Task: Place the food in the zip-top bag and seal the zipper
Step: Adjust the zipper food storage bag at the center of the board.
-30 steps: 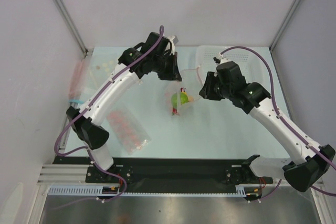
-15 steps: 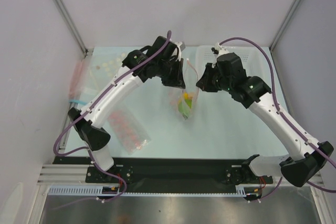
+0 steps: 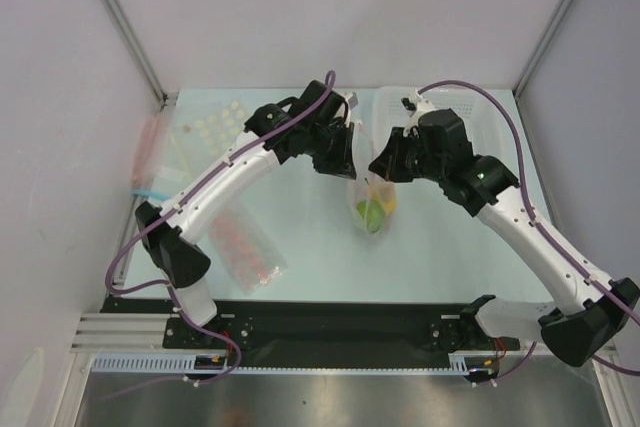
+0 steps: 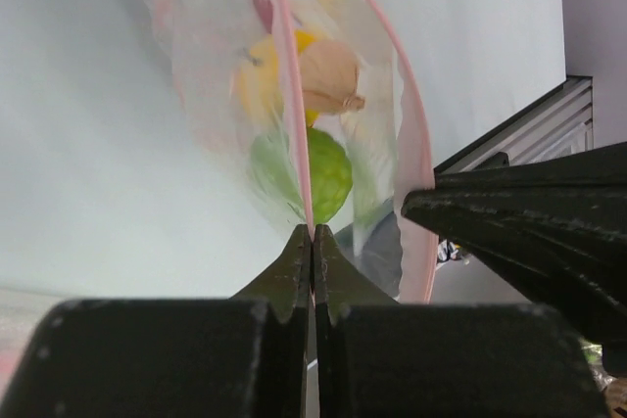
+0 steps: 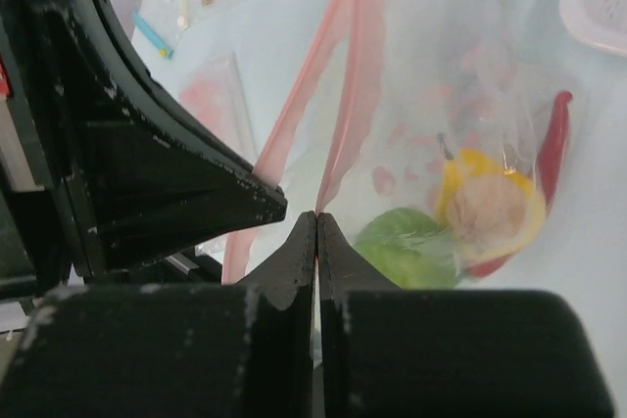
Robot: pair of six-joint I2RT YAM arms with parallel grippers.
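The clear zip-top bag (image 3: 370, 202) hangs in mid-air between both grippers, above the table's middle. Inside it are the green round fruit (image 4: 328, 171), the yellow pear-like fruit (image 5: 480, 168), the beige bulb (image 4: 328, 75) and the red chili pepper (image 5: 554, 139). My left gripper (image 4: 312, 238) is shut on the pink-red zipper strip (image 4: 289, 85). My right gripper (image 5: 316, 217) is shut on the same strip (image 5: 348, 75) from the other side. The two gripper tips are close together at the bag's mouth (image 3: 362, 152).
A flat packet of pink-red round pieces (image 3: 243, 244) lies at the near left. A packet of pale round pieces (image 3: 205, 132) and other packets lie at the far left. A white perforated basket (image 3: 470, 112) stands at the far right.
Both grippers have moved closer together. The bag has been lifted and now hangs upright with the food at its bottom.
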